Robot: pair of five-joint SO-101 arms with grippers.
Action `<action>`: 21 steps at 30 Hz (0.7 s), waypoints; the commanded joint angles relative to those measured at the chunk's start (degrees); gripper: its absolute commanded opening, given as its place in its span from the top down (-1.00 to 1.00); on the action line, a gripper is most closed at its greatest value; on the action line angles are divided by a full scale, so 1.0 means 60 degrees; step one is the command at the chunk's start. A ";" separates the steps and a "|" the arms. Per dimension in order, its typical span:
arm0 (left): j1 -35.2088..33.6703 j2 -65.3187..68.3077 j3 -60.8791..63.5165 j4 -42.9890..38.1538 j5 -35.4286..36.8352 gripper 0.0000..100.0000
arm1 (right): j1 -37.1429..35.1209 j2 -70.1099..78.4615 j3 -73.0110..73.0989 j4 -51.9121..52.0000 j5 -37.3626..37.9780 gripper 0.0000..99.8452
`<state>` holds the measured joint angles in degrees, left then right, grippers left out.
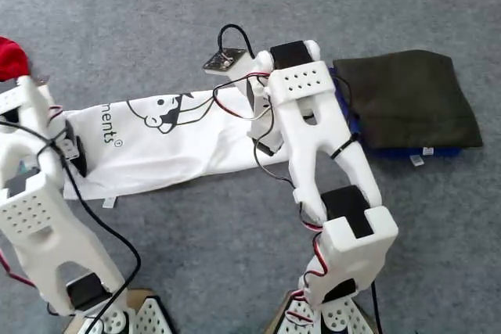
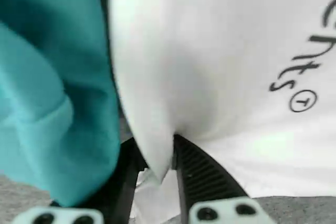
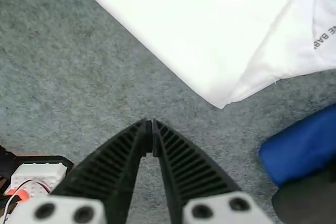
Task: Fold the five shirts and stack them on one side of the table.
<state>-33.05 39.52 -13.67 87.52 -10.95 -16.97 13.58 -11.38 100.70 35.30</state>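
White shirt (image 1: 172, 142) lies folded long across mid-surface (image 1: 196, 256); left jaws pinched shut on its left-end fold. Right jaws closed, empty, over the surface by its right end. Dark green shirt (image 1: 403, 95) stacked on blue shirt (image 3: 299, 148) near right edge.

Dark lettering, small circled mark on white shirt (image 1: 172, 154), partly hidden

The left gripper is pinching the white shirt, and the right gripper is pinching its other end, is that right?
Not quite. The left gripper does pinch the white shirt, but the right gripper is shut on nothing, over the grey table just off the shirt's corner. The right wrist view shows it.
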 commanded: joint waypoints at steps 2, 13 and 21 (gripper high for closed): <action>0.0491 0.0103 -0.0330 0.0234 0.0000 0.95 | 0.0073 -0.0989 -0.0037 -0.0015 -0.0015 0.97; 0.3099 0.0103 -0.3509 0.2212 0.0147 0.94 | 0.1495 -0.2132 -0.0095 -0.0293 0.0000 0.97; 0.4974 0.0103 -0.4549 0.2212 0.1582 0.94 | 0.1612 -0.2806 -0.0081 -0.1099 0.0000 0.97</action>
<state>-7.21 40.84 -36.44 100.09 -4.18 -8.35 -0.22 -11.38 95.60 35.30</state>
